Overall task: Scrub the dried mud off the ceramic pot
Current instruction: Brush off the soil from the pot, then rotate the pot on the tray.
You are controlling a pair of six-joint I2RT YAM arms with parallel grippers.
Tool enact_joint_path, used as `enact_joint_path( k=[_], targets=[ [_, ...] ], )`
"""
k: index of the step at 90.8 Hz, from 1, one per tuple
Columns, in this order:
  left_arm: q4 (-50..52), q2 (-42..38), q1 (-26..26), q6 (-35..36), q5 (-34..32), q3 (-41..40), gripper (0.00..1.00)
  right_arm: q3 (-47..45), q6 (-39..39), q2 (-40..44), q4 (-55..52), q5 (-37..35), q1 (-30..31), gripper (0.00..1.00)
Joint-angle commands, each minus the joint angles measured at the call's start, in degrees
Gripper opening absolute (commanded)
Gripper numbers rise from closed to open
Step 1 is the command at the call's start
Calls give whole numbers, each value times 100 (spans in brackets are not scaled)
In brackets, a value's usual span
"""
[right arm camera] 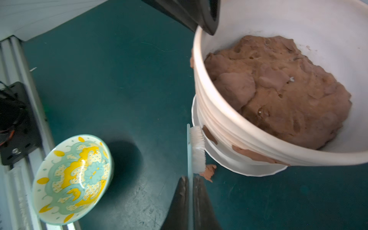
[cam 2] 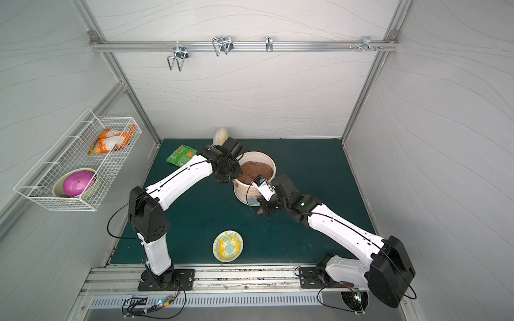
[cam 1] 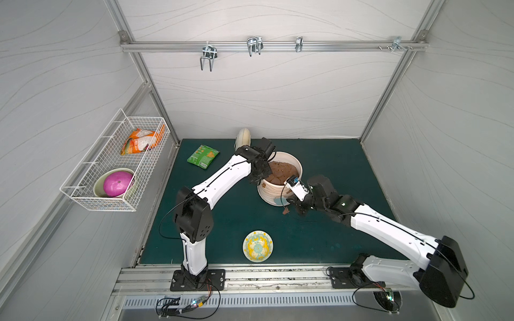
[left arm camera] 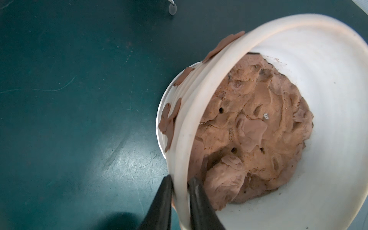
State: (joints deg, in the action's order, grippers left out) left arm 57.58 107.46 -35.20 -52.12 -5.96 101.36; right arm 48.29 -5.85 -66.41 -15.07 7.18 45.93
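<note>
Nearest the top camera rise the black elbows of the left arm (cam 1: 219, 178) and the right arm (cam 1: 389, 230). Both arms reach over the green mat (cam 1: 333, 166) toward the pot (cam 1: 271, 193).

On the left wall hangs a wire basket (cam 1: 100, 201). It holds an orange packet (cam 1: 139, 141) at its far end and a cream bowl (cam 1: 98, 185) with a pink ball (cam 1: 118, 184) at its near end. A green packet (cam 1: 203, 156) lies flat on the mat near the back left. Toward the front a yellow-patterned dish (cam 1: 257, 246) sits alone, well apart from the pot.

The left gripper (left arm camera: 180, 179) pinches the pot's rim. In the left wrist view its black fingers (left arm camera: 161, 203) straddle the wall, one outside and one inside, with the rim clamped between them. The pot stands on the mat about mid-table and is partly filled with lumpy brown soil (cam 1: 283, 170).

Mud (left arm camera: 169, 123) shows as flat reddish-brown patches stuck to the ribbed outer wall, down to the saucer base. In the right wrist view more patches cling to the wall's near side. One loose flake (right arm camera: 209, 171) lies on the mat just beside the base.

The right gripper (right arm camera: 190, 178) is pressed tight on the thin handle of a brush (right arm camera: 198, 147). The brush's white bristles rest against the pot's lower wall and base, right next to a patch.
</note>
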Motion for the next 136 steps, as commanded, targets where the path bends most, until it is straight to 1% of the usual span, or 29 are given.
enact_joint_path(
  k=[1,6,21,36,64,82,92,97,108,115,118,123,131,136],
  targets=[
    [349,185,-40,440,-62,116,21,71,57,226,494,421,95,0],
    [333,190,-40,524,-93,133,21,95,82,188,675,347,112,0],
    [328,207,-39,734,-204,194,22,-54,-173,-126,1423,-358,205,0],
    [381,249,-37,853,-186,244,22,-138,-514,-609,1623,-647,206,0],
    [289,241,13,1220,-53,217,20,-469,-786,-556,1158,-1383,119,0],
    [310,246,13,1371,-141,217,20,-496,-683,-338,619,-1536,171,0],
    [331,237,13,1459,-222,209,20,-526,-494,-58,242,-1456,293,0],
    [333,224,21,1495,-224,200,20,-551,-388,152,120,-1244,334,0],
    [325,223,26,1625,-248,213,20,-552,-179,571,46,-303,337,0],
    [309,230,31,1732,-270,235,20,-529,-162,633,267,249,335,0],
    [292,231,31,1797,-260,239,20,-516,10,602,408,377,329,0],
    [268,239,35,1902,-289,244,20,-426,24,439,540,373,329,0],
    [216,264,39,2076,-270,244,20,-251,-75,51,754,18,332,0],
    [181,282,40,2202,-243,251,20,-171,-296,-152,920,-171,329,0]
  ],
)
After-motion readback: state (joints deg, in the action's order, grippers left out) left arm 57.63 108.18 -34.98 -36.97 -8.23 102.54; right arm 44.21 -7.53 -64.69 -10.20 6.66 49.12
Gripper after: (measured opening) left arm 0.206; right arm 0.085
